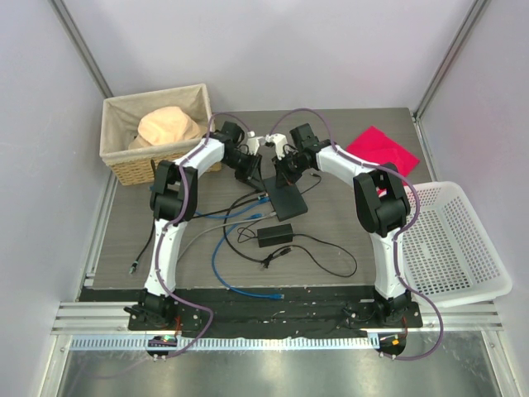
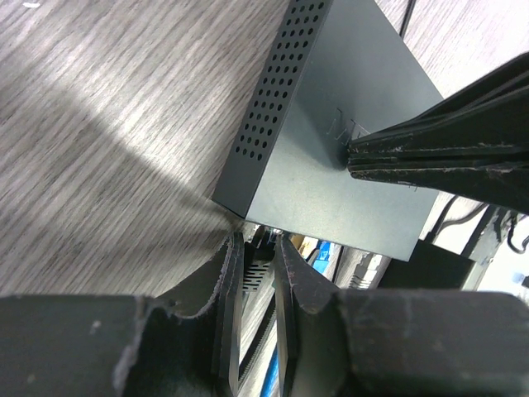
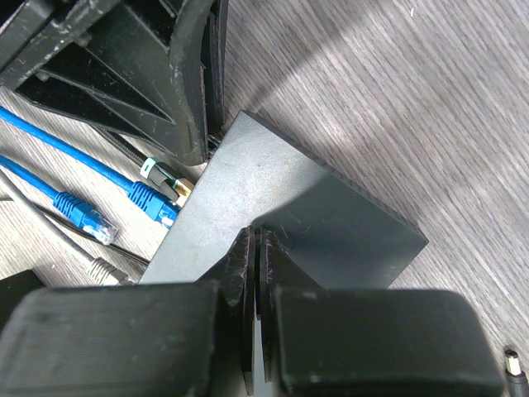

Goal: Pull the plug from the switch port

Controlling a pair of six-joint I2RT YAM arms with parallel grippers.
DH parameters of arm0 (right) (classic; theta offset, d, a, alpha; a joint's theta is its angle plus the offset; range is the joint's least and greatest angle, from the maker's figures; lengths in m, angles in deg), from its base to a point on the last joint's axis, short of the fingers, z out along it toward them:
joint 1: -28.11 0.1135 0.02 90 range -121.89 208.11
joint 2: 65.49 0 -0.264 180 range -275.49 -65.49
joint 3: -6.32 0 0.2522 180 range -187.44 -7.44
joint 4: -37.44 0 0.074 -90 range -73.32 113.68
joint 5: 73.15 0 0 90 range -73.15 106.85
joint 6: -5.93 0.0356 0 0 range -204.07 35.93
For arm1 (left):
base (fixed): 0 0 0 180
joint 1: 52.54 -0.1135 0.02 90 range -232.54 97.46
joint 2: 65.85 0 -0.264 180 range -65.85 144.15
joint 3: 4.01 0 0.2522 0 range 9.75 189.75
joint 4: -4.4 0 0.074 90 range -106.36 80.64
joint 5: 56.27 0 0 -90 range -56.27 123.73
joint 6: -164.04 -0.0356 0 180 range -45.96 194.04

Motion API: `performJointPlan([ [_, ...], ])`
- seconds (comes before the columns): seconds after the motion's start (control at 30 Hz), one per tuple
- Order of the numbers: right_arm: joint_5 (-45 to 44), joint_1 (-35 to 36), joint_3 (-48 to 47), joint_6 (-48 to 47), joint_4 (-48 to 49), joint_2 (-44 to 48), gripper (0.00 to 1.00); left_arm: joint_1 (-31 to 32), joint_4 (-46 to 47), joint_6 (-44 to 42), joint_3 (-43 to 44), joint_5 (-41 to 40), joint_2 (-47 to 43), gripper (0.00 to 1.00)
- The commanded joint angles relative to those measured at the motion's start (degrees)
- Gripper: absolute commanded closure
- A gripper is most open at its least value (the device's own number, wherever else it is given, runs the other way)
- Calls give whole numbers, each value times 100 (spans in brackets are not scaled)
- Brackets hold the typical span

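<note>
L hand [image 2: 258, 244] pinching dark plug [image 2: 263, 238] at left edge of switch [image 2: 331, 207]; R hand [image 3: 257, 240] pressed together, tips on switch top. Wood-grain surface [image 2: 99, 124] beneath.

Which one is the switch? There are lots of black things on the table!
Look at the middle of the grey table, where the two robot arms lean in together. Right under their tips lies the switch, a flat black box. It is wider and flatter than the small black adapter brick nearer the front, and has rows of little holes down one side.
</note>
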Motion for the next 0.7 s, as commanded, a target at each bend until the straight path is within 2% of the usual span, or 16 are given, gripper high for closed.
performJointPlan([
  [0.0, -591, 94, 189, -111, -387, -405, 99, 179, -409, -454, -36, -431, 263, 100],
  [0.13, -600, 94, 145, -103, -422, -422, 99, 179, -384, -570, 150, -728, 263, 100],
  [0.23, -652, 94, 110, -94, -440, -457, 99, 170, -226, -228, 45, -826, 193, 100],
  [0.37, -679, 94, 136, -76, -422, -431, 99, 143, -286, -59, -254, -362, 166, 100],
  [0.67, -723, 103, 250, -112, -360, -370, 99, 3, -515, -332, 255, -325, 342, 100],
])
